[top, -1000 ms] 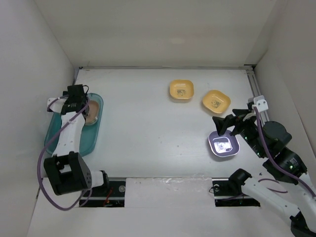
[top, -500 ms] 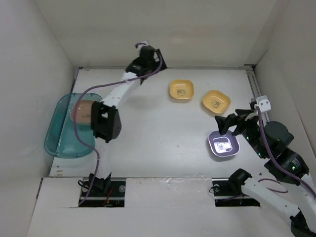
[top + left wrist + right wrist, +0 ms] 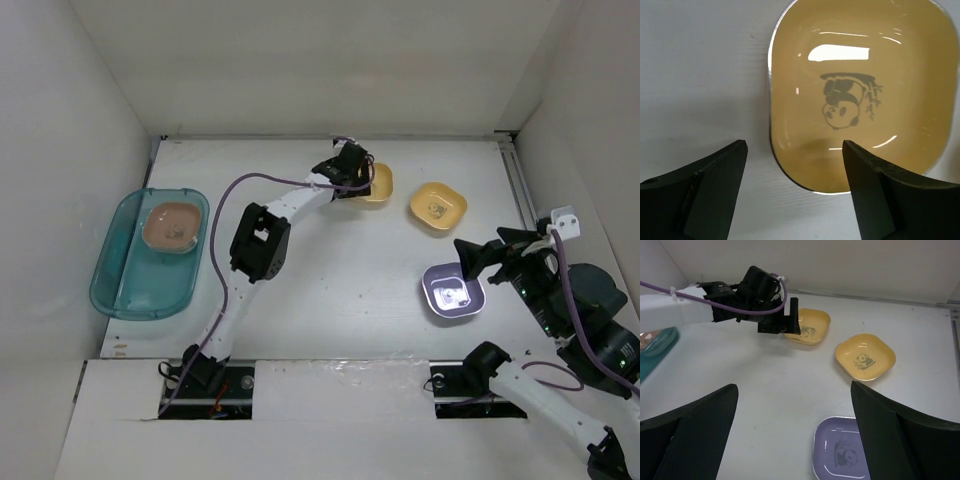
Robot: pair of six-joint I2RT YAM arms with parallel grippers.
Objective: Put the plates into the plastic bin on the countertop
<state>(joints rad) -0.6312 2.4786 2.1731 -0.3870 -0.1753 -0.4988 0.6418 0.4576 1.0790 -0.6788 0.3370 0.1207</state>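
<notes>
My left gripper hangs open over the left edge of a yellow-orange plate at the back middle of the countertop. In the left wrist view the gripper has that plate's near rim between its fingers, not touching. A second yellow-orange plate lies to its right. A purple plate sits below my open right gripper; the right wrist view shows it between the empty fingers. The teal plastic bin at the left holds a brown plate.
White walls close in the countertop on the left, back and right. A metal rail runs along the right edge. The left arm and its purple cable stretch across the middle of the surface. The bin's corner shows in the right wrist view.
My left arm has swung from above the bin, past the back wall, to the left yellow-orange plate. The brown plate stays in the bin. My right gripper has drifted slightly right.
</notes>
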